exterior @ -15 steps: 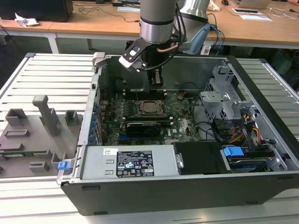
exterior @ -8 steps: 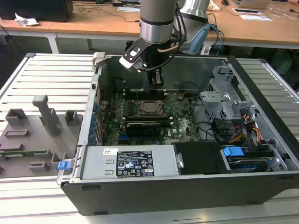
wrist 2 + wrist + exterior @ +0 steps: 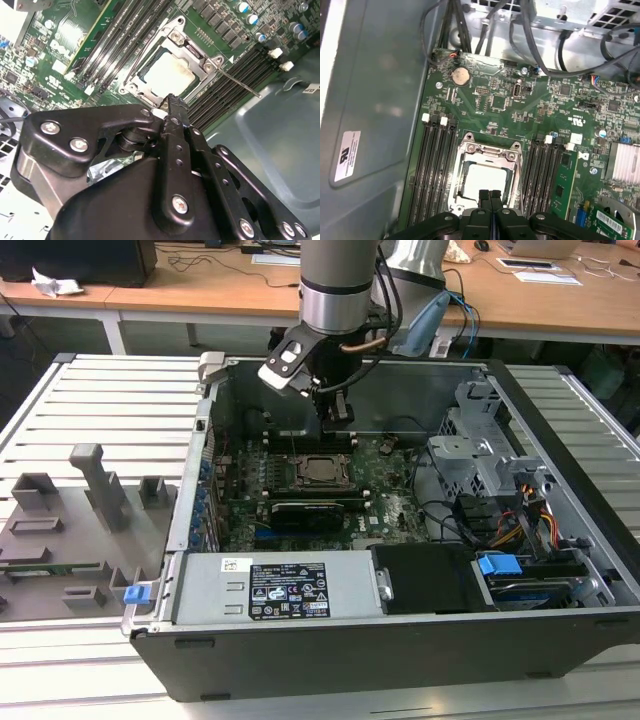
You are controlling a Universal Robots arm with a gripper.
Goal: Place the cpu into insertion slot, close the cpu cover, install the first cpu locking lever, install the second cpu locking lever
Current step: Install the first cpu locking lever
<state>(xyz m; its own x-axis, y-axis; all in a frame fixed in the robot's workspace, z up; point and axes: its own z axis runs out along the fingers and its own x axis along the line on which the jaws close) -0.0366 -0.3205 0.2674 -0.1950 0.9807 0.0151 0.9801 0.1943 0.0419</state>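
"Inside the open computer case (image 3: 400,650), where does the arm stand?" asks one.

"Its gripper (image 3: 336,416) hangs low over the motherboard (image 3: 495,100), just above the far edge of the insertion slot (image 3: 320,471)," says the other. "In both wrist views the two black fingers (image 3: 484,197) lie pressed flat together with nothing between them, their tip close over the socket's rim."

"And the cpu?"

"Already seated. The cpu (image 3: 167,75) shows its pale metal top lying level in the socket, between the banks of memory slots (image 3: 435,165)."

"The cover?"

"The cpu cover (image 3: 488,150) appears to be folded down. Its silvery frame rings the chip, which shows through the square window. So the first two steps look done."

"The levers, then?"

"One thin locking lever (image 3: 240,83) juts out from a corner of the socket, slanting free across the memory slots towards the case wall. That one he judges not yet hooked down. The second is harder. The gripper's own body hides that side of the socket, so it may be loose or latched, and he cannot tell which."

"So about halfway?"

"Roughly. Chip in, cover shut, at least one lever left."
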